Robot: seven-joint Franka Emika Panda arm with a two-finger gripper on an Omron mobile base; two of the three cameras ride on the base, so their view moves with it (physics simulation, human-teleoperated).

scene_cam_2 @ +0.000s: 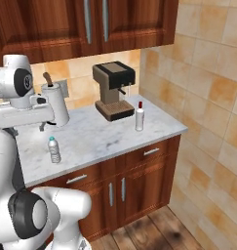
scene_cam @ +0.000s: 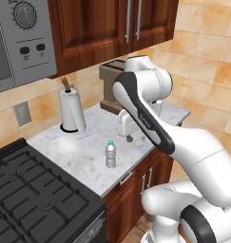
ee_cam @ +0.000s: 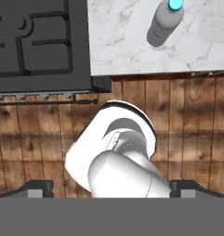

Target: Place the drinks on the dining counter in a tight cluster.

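The small water bottle [scene_cam: 110,154] stands upright near the front edge of the marble bench [scene_cam: 83,152], beside the stove [scene_cam: 31,194]. The white red-capped bottle [scene_cam_2: 139,117] stands beside the coffee machine [scene_cam_2: 113,90], which the arm partly hides in the left base view. The end effector [ee_cam: 111,190] is spread wide, holding nothing; only its tips show.

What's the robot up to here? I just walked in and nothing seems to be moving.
The arm is holding nothing: its pincer is open, up above the worktop and looking down past its edge. A water bottle stands near the front edge, beside the stove. A white bottle stands by the coffee machine. Neither drink has been picked up.
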